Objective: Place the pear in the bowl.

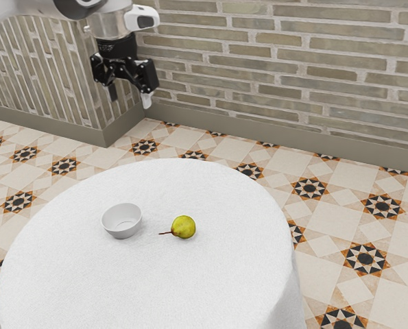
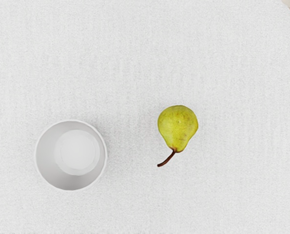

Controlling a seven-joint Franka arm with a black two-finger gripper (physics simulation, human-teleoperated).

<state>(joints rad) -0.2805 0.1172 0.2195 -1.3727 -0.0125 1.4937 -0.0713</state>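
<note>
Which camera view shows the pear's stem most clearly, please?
The wrist view: it looks down on the pear, and the curved brown stem stands out whole against the white cloth. The exterior view shows the stem only as a short, thin line.

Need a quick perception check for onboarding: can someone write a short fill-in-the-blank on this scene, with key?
1. The pear lies outside the bowl, on a tablecloth that is ____ in colour.
2. The number of pears inside the bowl is ____.
3. Of open and shut, the claw is ____.
4. The wall beyond the table is built of ____.

Missing words: white; zero; open; bricks.
</note>
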